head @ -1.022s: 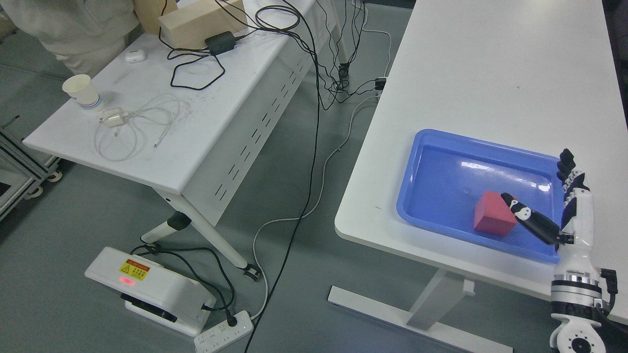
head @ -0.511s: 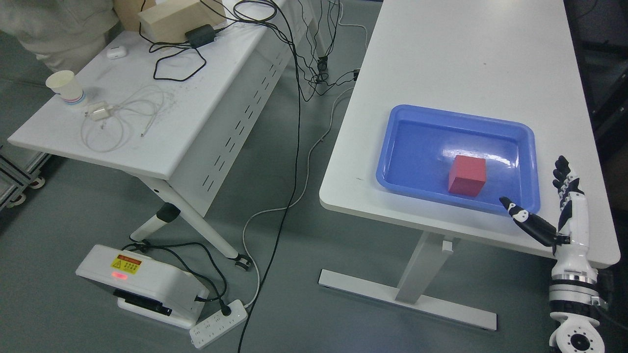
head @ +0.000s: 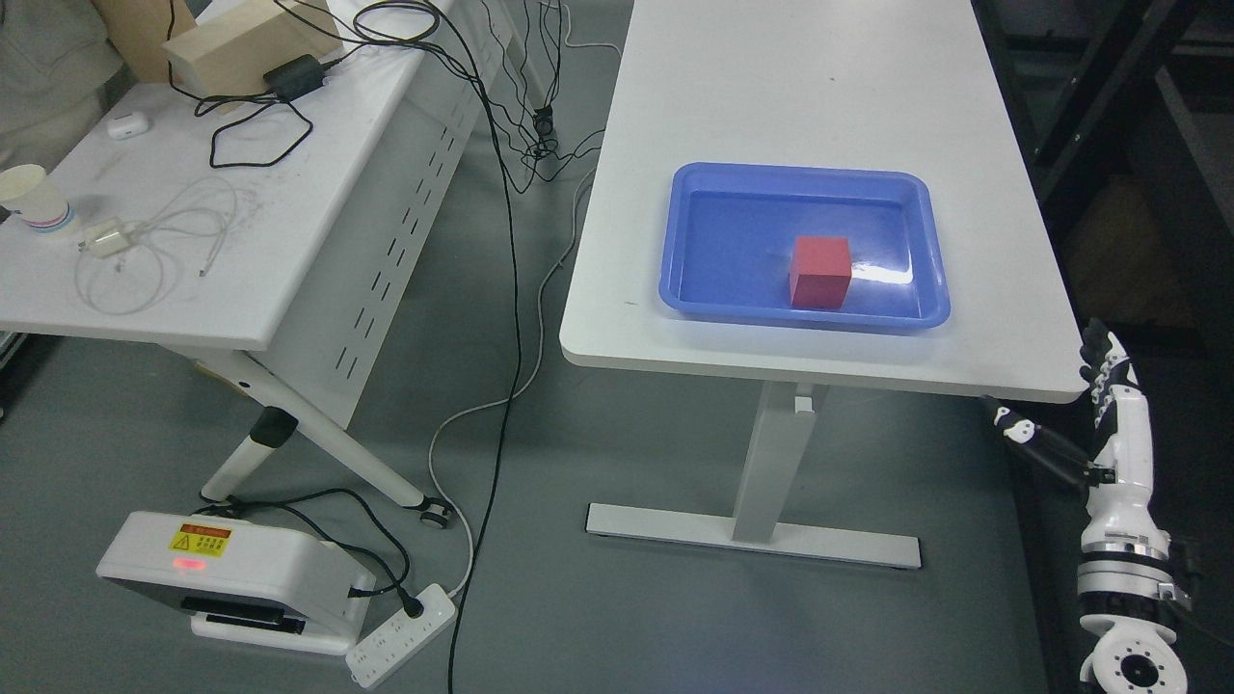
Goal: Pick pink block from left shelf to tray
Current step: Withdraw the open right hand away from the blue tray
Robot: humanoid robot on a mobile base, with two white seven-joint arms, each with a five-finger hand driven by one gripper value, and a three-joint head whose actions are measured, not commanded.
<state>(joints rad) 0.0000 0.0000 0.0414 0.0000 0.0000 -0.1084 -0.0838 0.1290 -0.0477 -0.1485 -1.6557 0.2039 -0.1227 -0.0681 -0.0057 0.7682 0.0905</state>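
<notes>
Block [head: 820, 273] sits in tray [head: 694, 299]; right hand [head: 1104, 424] upright, fingers [head: 1109, 361] spread.

Bright, even light from above. A white shine sits on the tray [head: 694, 294] floor (up and left of the hand [head: 1080, 414]). Everything looks sharp.

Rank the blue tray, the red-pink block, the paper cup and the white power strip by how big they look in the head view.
1. Blue tray, clearly largest.
2. White power strip.
3. Red-pink block and paper cup: they look alike, and the cup is cut off at the picture's edge, so I cannot rank them.
</notes>
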